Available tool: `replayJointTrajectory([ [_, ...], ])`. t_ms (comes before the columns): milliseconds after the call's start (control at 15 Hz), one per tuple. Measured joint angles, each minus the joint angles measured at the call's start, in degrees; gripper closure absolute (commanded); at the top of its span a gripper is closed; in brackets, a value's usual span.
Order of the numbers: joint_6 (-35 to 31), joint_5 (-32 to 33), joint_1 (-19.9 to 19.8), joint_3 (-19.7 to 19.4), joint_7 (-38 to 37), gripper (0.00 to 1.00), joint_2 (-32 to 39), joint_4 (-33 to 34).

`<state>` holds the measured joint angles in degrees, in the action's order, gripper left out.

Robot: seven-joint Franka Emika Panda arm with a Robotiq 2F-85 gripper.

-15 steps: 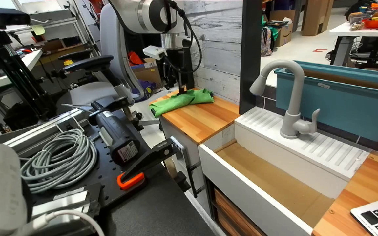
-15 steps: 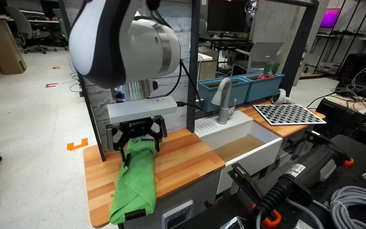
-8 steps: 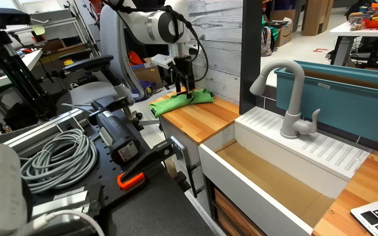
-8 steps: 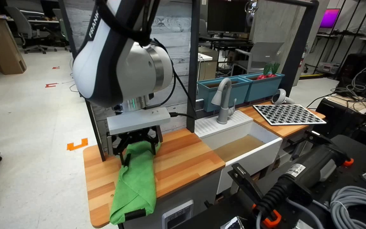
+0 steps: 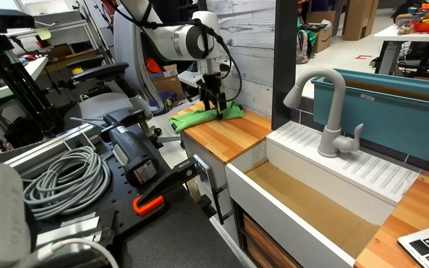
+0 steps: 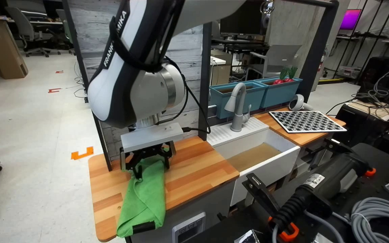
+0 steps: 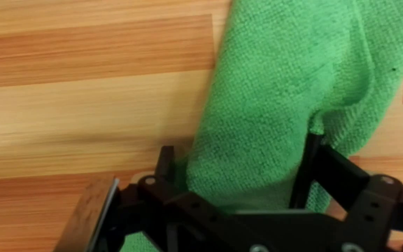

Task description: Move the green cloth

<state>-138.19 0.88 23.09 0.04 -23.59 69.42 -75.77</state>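
The green cloth (image 6: 144, 202) lies folded lengthwise across the wooden counter, its near end with a black strip reaching the counter edge. It shows in both exterior views, also here (image 5: 192, 120). In the wrist view the cloth (image 7: 275, 77) runs up between the fingers. My gripper (image 6: 152, 169) is low over the cloth's far part, fingers spread wide on either side of it. In the wrist view the gripper's (image 7: 240, 154) right finger presses against the cloth and a fold. The left finger stands beside the cloth's edge with a small gap. Part of the cloth is hidden under the gripper.
The wooden counter (image 6: 198, 168) meets a sink basin (image 5: 304, 193) with a grey faucet (image 5: 333, 111). A grey plank wall (image 5: 248, 56) stands close behind the gripper. A checkered board (image 6: 306, 121) lies on the far counter. A black power tool (image 5: 130, 152) lies on the side bench.
My gripper has moved down onto the cloth, and toward the sink side. The cloth's far part has shifted slightly; its near end has not moved.
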Motion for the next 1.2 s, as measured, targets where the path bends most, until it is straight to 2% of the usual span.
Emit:
replayJointTrajectory([
  [733, 2.8, 0.0, -0.3, -2.5, -1.1, 0.00, 0.0, 0.2],
  [1200, 2.8, -0.1, -4.1, -5.5, -4.9, 0.00, -0.8, -1.1],
])
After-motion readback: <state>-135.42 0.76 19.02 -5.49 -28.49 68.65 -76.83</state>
